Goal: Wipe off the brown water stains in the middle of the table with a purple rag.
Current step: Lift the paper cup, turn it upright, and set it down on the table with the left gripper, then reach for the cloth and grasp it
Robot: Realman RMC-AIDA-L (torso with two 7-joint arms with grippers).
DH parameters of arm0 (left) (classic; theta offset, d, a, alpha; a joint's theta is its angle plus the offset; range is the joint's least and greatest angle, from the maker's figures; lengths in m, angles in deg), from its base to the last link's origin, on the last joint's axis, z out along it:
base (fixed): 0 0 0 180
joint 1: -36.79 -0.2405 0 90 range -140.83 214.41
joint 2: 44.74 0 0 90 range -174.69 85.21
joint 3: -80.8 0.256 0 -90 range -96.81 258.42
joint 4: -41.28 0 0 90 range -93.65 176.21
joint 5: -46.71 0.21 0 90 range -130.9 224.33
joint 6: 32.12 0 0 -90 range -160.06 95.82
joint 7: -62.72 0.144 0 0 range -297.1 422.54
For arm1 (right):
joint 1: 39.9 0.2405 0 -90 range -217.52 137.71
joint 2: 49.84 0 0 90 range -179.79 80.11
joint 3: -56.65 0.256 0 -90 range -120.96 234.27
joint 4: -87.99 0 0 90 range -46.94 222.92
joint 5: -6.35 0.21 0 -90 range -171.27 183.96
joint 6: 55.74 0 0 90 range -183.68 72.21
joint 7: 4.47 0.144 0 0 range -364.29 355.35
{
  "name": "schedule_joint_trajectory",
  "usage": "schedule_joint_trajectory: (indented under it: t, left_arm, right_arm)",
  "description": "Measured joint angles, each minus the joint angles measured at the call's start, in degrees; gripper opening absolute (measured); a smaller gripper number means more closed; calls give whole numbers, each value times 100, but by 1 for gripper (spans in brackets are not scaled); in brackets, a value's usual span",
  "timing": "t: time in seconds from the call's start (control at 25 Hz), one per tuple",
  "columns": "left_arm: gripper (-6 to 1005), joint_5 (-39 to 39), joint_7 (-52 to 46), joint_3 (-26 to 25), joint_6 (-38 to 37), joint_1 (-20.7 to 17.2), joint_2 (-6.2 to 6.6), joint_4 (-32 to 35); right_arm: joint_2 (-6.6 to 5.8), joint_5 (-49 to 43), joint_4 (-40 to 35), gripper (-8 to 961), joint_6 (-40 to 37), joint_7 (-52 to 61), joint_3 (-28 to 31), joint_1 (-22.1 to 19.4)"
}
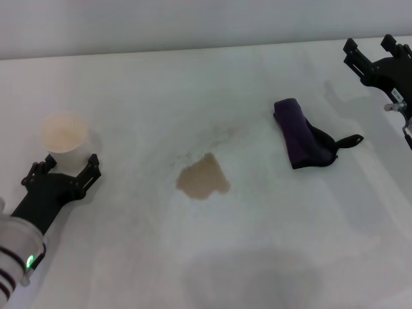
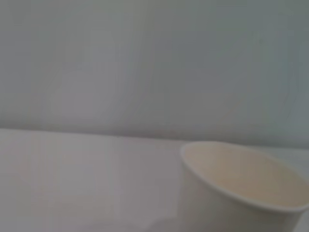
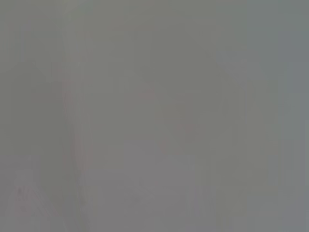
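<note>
The brown water stains point(image 1: 202, 178) form a tan blotch in the middle of the white table point(image 1: 193, 96), with faint specks trailing up and to the right. The purple rag point(image 1: 300, 132) lies bundled to the right of the blotch, its black loop tab pointing right. My right gripper point(image 1: 371, 49) is open and empty at the far right, beyond the rag and apart from it. My left gripper point(image 1: 62, 167) is open and empty at the left, just in front of a paper cup. The right wrist view shows only a blank grey surface.
A white paper cup point(image 1: 63, 132) with a cream inside stands at the left, just beyond my left gripper; it also shows at the lower right of the left wrist view point(image 2: 244, 191). A pale wall runs behind the table's far edge.
</note>
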Motion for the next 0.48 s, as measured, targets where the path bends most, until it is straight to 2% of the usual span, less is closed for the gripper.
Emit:
schedule_joint_trajectory:
  t: [0.04,0.28,0.48]
  left_arm:
    - [892,59,89,0,-344,-178,0,24]
    - [890,90,161,-1,-733,-548,-1,141]
    - [889,111,146,-1,-1339,-1051,10,343]
  right_arm:
    - [0,0,0,871,14,0,0,0]
    - [-1,-4,-1,871,64,0,0,21]
    - [-5,-355,-11,871,296,94,-7,8]
